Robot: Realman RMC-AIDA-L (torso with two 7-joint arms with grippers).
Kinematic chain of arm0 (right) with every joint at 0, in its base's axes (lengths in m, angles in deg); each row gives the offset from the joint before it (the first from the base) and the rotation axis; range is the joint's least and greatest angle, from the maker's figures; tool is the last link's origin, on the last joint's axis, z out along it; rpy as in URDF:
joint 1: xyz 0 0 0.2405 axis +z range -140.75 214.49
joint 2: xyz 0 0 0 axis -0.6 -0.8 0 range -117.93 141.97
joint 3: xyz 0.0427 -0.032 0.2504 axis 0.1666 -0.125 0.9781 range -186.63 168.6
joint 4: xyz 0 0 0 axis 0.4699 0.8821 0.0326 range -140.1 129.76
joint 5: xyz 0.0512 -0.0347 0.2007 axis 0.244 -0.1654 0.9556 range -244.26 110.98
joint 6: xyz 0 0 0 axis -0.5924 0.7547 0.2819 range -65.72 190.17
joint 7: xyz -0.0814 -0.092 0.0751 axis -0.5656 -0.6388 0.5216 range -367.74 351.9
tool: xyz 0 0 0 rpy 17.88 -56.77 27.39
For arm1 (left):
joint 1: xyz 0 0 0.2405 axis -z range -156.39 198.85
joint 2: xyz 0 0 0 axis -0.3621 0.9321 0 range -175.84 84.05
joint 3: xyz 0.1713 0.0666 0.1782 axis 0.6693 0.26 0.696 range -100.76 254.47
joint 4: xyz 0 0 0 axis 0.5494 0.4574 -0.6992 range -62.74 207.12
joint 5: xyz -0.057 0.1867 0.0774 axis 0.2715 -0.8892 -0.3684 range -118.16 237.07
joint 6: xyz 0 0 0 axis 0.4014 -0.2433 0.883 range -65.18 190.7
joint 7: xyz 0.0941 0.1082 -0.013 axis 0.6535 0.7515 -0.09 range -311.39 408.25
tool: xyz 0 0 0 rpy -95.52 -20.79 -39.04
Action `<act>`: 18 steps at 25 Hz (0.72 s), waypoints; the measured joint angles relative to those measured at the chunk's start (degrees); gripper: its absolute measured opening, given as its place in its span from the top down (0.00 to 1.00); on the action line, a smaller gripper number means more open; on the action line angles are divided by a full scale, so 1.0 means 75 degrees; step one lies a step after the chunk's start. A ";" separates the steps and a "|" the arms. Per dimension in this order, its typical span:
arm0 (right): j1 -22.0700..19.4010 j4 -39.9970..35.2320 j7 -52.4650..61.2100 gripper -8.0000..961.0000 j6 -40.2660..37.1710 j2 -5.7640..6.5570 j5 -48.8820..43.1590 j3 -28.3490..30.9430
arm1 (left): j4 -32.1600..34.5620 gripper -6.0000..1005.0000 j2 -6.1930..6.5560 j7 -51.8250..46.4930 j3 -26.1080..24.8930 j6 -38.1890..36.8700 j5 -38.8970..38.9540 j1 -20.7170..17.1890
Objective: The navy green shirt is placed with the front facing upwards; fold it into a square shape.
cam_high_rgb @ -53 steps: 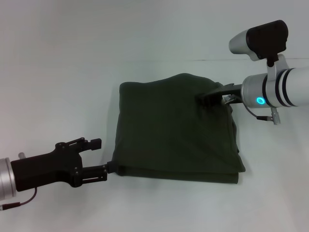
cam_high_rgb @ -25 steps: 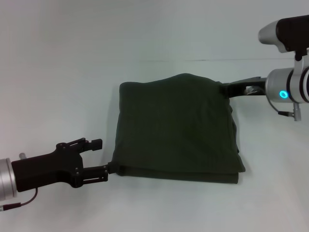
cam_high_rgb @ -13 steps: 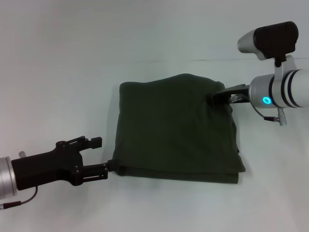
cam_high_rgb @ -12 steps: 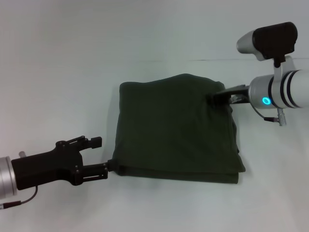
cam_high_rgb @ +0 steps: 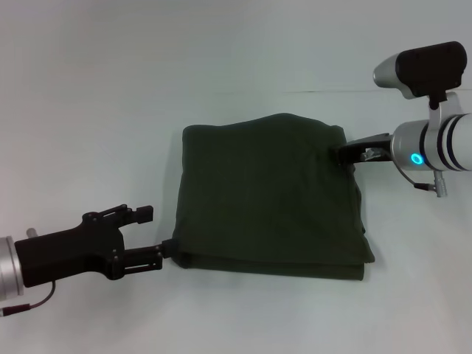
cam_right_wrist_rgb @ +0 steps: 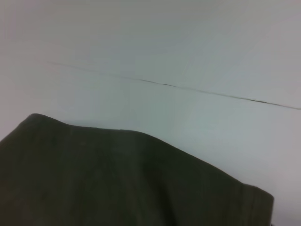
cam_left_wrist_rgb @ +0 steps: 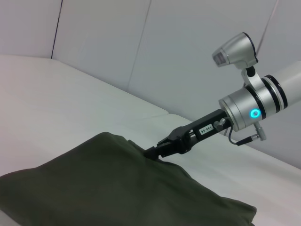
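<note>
The navy green shirt (cam_high_rgb: 269,195) lies folded into a rough square in the middle of the white table, plain side up, with no lettering showing. My left gripper (cam_high_rgb: 147,236) is open at the shirt's near left corner, and its lower finger hovers above the fabric edge there. My right gripper (cam_high_rgb: 345,152) is shut, with its tip against the shirt's far right edge. The left wrist view shows the same right gripper (cam_left_wrist_rgb: 154,152) resting on the shirt (cam_left_wrist_rgb: 108,188). In the right wrist view only the shirt (cam_right_wrist_rgb: 94,179) and table show.
The white table (cam_high_rgb: 110,110) runs out on all sides of the shirt. A thin seam line (cam_high_rgb: 383,91) crosses the table behind the shirt. White walls stand beyond the table in the left wrist view.
My right gripper was over the shirt, drew back to its edge, moved in again, and has now drawn back to its right edge. The left gripper shifted only slightly. The shirt kept its shape.
</note>
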 joint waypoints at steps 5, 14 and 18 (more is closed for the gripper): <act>-0.0162 -0.0196 0.0191 0.99 -0.0003 0.0024 -0.0092 0.0050 | 0.0000 0.13 0.0001 -0.0009 -0.0024 -0.0003 0.0000 0.0000; -0.0346 -0.1284 0.0275 0.98 -0.0824 -0.0033 -0.0100 0.0042 | 0.0005 0.13 -0.0011 -0.0031 -0.0031 -0.0009 0.0000 0.0013; -0.0093 -0.1212 0.0214 0.98 -0.0908 -0.0063 -0.0042 -0.0040 | 0.0000 0.13 -0.0029 -0.0007 -0.0042 -0.0005 0.0000 0.0013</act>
